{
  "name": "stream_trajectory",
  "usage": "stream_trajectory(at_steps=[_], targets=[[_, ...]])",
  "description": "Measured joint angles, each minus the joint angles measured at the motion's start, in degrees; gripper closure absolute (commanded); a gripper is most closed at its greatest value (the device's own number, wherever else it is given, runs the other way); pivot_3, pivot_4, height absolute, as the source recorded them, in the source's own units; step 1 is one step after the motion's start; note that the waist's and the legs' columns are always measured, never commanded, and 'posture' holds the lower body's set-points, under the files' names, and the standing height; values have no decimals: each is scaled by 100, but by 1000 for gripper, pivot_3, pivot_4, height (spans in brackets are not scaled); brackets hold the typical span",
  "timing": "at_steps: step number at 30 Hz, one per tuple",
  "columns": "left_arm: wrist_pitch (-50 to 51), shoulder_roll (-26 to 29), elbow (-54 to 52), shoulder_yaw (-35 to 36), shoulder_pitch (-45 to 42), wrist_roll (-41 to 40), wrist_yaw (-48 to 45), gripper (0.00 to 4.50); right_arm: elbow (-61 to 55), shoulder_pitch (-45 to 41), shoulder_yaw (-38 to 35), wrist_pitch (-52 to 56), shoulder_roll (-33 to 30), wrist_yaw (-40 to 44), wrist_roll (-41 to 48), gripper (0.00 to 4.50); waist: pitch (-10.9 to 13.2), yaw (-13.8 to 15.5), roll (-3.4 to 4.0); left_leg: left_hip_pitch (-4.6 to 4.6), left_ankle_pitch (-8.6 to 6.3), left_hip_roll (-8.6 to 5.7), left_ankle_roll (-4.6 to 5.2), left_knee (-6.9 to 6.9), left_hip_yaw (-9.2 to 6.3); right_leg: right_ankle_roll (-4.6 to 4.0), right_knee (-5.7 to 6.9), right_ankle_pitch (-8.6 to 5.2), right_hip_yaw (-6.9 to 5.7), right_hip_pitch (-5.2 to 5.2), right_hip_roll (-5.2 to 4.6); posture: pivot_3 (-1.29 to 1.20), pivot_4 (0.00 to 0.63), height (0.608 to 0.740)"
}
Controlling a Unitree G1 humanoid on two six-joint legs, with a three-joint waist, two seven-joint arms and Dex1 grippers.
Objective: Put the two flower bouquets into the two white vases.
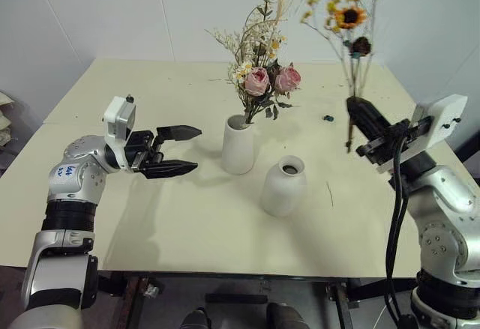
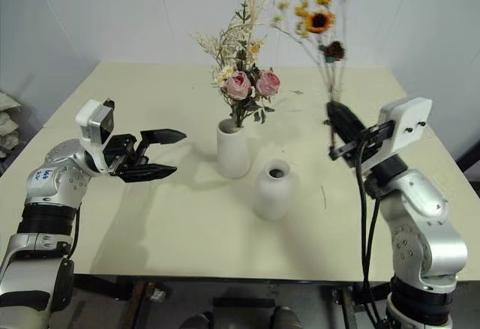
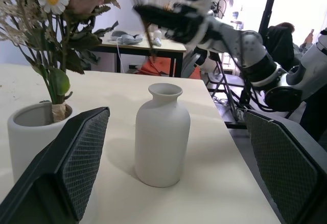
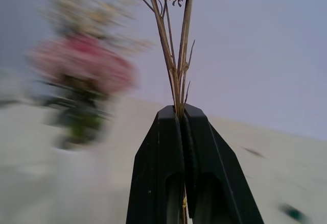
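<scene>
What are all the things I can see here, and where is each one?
Table: one, cream, under everything.
Tall vase: one, white, middle of the table.
Rose bunch: one, pink roses with cream sprigs, standing in the tall vase.
Round vase: one, white, narrow neck, nothing in it, in front of the tall vase toward the robot's right.
Yellow-orange bunch: one, thin stems, held up in the air on the right.
Small dark bit: one, on the table behind the round vase.
Left pincer: one, black, open, left of the tall vase.
Right pincer: one, black, shut on the thin stems.
</scene>
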Motion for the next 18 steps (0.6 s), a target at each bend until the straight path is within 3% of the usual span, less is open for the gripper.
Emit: stream_trajectory(at_steps=[8, 18], targets=[[4, 6, -91, 6, 14, -12, 0, 0, -111, -5, 525, -358, 98, 624, 765, 4456, 0, 18, 0, 3, 2, 0, -3, 0, -2, -4, 3, -1, 0, 2, 0, 0, 150, 740], [65, 18, -299, 19, 198, -17, 0, 0, 1121, 43, 1145, -875, 273, 1026, 360, 4456, 0, 18, 0, 5, 3, 0, -4, -1, -2, -6, 6, -3, 0, 1, 1, 0, 150, 740]])
